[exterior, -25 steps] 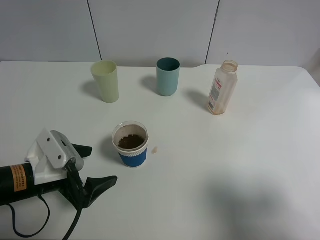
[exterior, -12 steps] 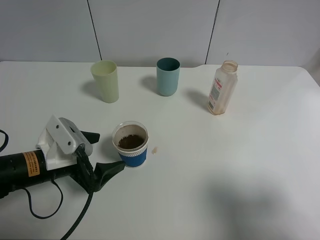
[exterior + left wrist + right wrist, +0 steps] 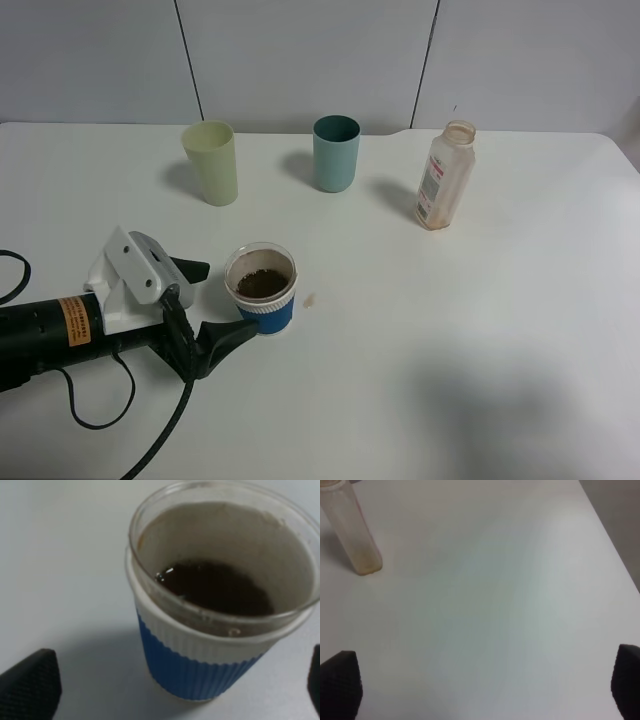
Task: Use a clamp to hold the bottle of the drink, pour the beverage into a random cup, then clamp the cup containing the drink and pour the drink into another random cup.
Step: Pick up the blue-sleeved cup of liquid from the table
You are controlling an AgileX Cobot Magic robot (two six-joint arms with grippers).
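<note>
L gripper [image 3: 232, 298] is kept wide open, nothing gripped. Blue-band cup [image 3: 266, 312] w/ brown drink [image 3: 262, 284] is seen right at its tips, on the table [image 3: 450, 330]. R gripper [image 3: 484, 687] is open too, empty. Bottle [image 3: 444, 177] is stood far back.

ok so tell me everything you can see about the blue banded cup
The cup is short, with a clear rim, a white ribbed upper wall and a blue ribbed lower band. It stands upright on the white table, holding dark brown beverage low inside stained walls. The left gripper is open toward it, not gripping.
</note>
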